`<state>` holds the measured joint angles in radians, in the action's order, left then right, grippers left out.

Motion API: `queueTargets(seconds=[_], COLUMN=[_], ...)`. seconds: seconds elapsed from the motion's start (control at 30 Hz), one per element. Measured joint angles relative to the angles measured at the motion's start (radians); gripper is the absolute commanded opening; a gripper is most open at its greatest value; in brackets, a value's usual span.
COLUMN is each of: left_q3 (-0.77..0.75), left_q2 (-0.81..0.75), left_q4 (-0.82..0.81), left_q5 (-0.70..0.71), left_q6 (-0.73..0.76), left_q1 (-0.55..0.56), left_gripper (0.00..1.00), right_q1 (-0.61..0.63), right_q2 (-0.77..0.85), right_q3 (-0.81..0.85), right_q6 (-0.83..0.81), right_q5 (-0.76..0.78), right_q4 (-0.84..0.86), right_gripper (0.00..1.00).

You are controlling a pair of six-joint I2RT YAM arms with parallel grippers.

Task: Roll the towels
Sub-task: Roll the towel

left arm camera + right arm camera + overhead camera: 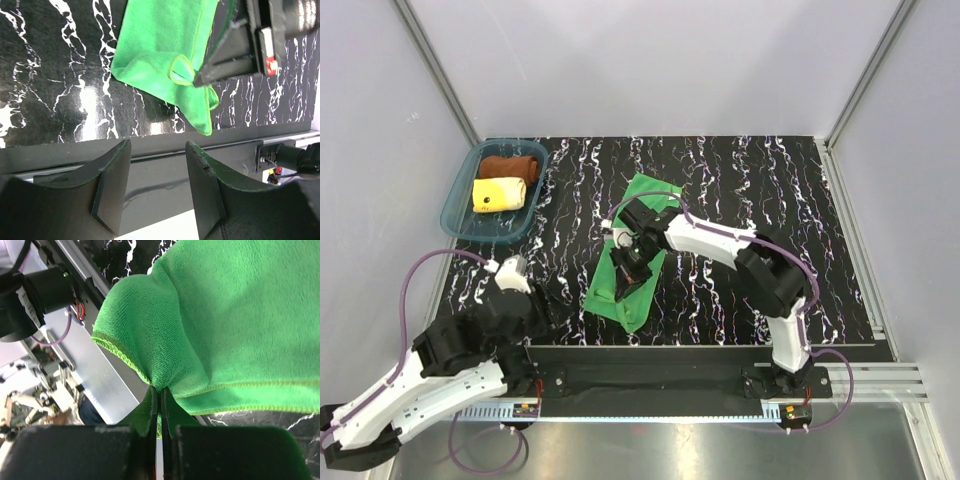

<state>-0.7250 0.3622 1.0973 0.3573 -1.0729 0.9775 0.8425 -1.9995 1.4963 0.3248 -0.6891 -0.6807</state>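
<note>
Green towel (653, 200) pinched at its near end on the black marbled table (770, 180).

Right gripper (161, 395) is closed tightly on a small fold of the cloth beside the hem, and this fold is lifted a little. Left gripper (158, 147) stands about half open and holds nothing, off to the left of the towel. The towel lies mostly flat, with its long axis running from the near edge toward the far side, the far end leaning slightly right. It looks light, soft and limp, so it will probably sag and unroll easily; the hemmed near edge, at its corners, seems the best place to hold. The rust-brown towel (510, 165) and yellow towel (498, 193) lie rolled in the teal tray (455, 215).
</note>
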Motion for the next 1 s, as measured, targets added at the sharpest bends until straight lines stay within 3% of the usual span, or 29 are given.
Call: queueTargets(seconds=[0.2,0.3,0.33,0.43,0.47,0.53,0.8,0.9,1.0], left_q3=[0.007,0.013,0.015,0.017,0.018,0.023,0.029,0.028,0.003], left_q2=[0.024,0.031,0.033,0.035,0.038,0.045,0.074,0.080,0.090], left_q4=[-0.045,-0.056,-0.058,-0.063,-0.066,-0.075,-0.083,-0.082,-0.054], left_q5=[-0.013,-0.016,-0.016,-0.018,-0.018,-0.020,-0.024,-0.023,-0.011], left_q6=[0.008,0.011,0.011,0.011,0.011,0.011,0.021,0.027,0.038], left_q1=[0.000,0.000,0.000,0.000,0.000,0.000,0.000,0.000,0.000], left_gripper=[0.53,0.53,0.53,0.53,0.53,0.52,0.53,0.53,0.54], right_q1=[-0.006,-0.027,-0.029,-0.077,-0.091,-0.114,-0.151,-0.130,-0.053], right_q2=[-0.093,-0.124,-0.130,-0.149,-0.154,-0.160,-0.170,-0.087,0.078], right_q3=[0.091,0.121,0.126,0.162,0.180,0.218,0.431,0.332,0.115], right_q6=[-0.077,-0.107,-0.114,-0.143,-0.150,-0.164,-0.190,-0.191,-0.188], right_q5=[-0.038,-0.034,-0.029,0.010,0.024,0.048,0.204,0.309,0.443], right_q4=[-0.055,-0.080,-0.085,-0.129,-0.144,-0.166,-0.230,-0.185,-0.114], right_gripper=[0.00,0.18,0.31,0.40,0.51,0.60,0.64,0.66,0.69])
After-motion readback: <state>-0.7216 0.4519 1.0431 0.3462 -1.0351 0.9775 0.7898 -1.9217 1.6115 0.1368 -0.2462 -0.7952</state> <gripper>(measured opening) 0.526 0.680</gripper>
